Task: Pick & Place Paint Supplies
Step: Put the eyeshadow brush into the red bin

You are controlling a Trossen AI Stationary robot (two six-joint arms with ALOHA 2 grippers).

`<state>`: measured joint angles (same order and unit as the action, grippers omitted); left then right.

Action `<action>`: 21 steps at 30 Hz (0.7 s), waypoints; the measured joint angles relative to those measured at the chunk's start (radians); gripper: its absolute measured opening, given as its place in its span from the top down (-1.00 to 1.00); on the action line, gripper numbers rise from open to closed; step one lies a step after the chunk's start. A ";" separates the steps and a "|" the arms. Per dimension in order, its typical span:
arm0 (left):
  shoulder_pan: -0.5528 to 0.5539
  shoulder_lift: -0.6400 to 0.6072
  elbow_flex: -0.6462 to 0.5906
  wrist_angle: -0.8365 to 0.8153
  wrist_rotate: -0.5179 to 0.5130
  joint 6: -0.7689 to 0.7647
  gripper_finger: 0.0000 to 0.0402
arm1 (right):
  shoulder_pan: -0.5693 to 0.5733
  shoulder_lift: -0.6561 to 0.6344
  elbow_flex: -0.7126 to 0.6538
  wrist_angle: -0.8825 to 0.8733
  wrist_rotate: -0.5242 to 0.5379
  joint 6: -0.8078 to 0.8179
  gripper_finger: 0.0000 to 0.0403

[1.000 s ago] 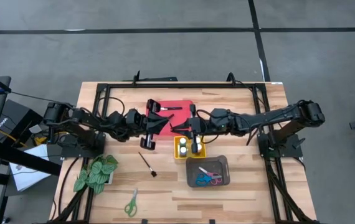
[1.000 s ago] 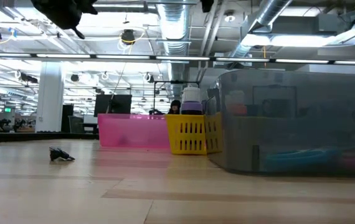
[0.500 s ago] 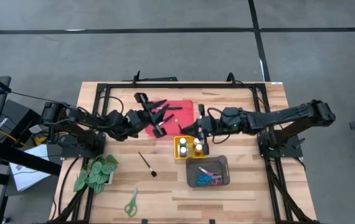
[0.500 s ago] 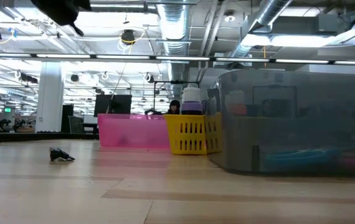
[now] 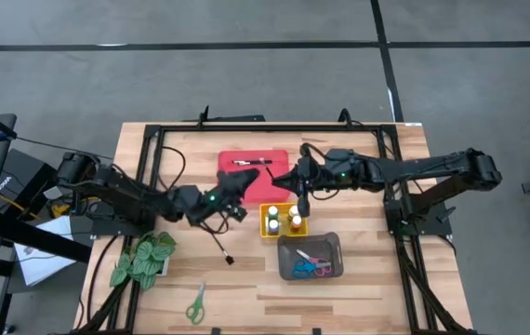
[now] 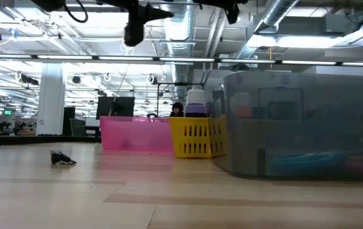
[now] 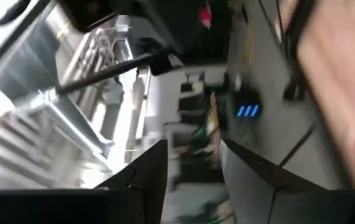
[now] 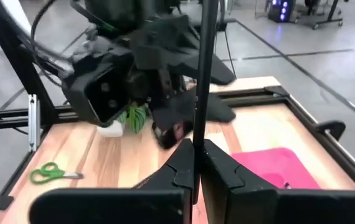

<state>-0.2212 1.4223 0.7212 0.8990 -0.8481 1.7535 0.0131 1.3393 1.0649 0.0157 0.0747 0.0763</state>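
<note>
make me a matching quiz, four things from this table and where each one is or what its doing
Things:
1. green scissors
2. bottles
3. pink scissors
4. right tool

Places or states:
a. in the grey tray
b. shut on a brush
c. in the yellow tray
d. on the bare table

Pairs: 1-d, 2-c, 3-a, 4-b

paintbrush (image 5: 251, 162) still lying on table near red tray (image 5: 232, 177), left gripper (image 5: 237, 185) opened and withdrawn toward the tray's near edge, right gripper (image 5: 299, 177) shifted above yellow tray (image 5: 264, 223)
</note>
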 joint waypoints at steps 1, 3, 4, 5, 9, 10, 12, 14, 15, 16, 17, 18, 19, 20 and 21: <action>-0.011 0.000 0.000 -0.002 -0.023 0.089 0.28 | -0.006 0.000 0.000 -0.008 -0.001 0.005 0.97; -0.033 0.000 0.000 -0.021 -0.027 0.176 0.25 | -0.016 0.000 0.000 -0.016 -0.006 0.013 0.97; -0.038 0.000 0.001 -0.033 -0.002 0.181 0.23 | -0.017 0.000 0.000 -0.015 -0.013 0.015 0.97; -0.042 0.000 0.001 -0.042 0.012 0.189 0.22 | -0.018 0.001 0.000 -0.011 -0.019 0.016 0.97; -0.048 0.000 0.001 -0.068 0.009 0.279 0.21 | -0.014 0.004 0.000 -0.036 -0.028 0.030 0.97; -0.050 0.000 0.001 -0.072 0.006 0.311 0.22 | -0.014 0.004 0.000 -0.041 -0.030 0.038 0.97; -0.054 0.000 0.001 -0.076 0.008 0.359 0.23 | -0.015 0.004 0.000 -0.054 -0.030 0.049 0.97; -0.055 0.000 0.001 -0.093 0.015 0.388 0.25 | -0.017 0.004 0.000 -0.068 -0.035 0.062 0.97; -0.054 0.000 0.001 -0.098 0.018 0.406 0.26 | -0.018 0.004 0.000 -0.068 -0.050 0.069 0.97; -0.051 0.000 0.001 -0.099 0.018 0.428 0.27 | -0.019 0.004 0.000 -0.068 -0.066 0.075 0.97; -0.049 0.000 0.001 -0.099 0.017 0.448 0.28 | -0.024 0.004 0.000 -0.071 -0.084 0.081 0.97; -0.049 0.000 0.001 -0.100 0.018 0.466 0.29 | -0.026 0.004 0.000 -0.079 -0.098 0.086 0.97; -0.048 0.000 0.001 -0.103 0.023 0.476 0.30 | -0.028 0.004 0.000 -0.089 -0.105 0.094 0.97; -0.048 0.000 0.001 -0.106 0.028 0.491 0.31 | -0.034 0.006 0.000 -0.097 -0.105 0.101 0.97; -0.049 0.000 0.001 -0.108 0.032 0.502 0.31 | -0.040 0.014 0.000 -0.098 -0.105 0.109 0.97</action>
<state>-0.2699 1.4223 0.7223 0.7913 -0.8166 2.2552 -0.0274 1.3532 1.0649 -0.0821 -0.0299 0.1855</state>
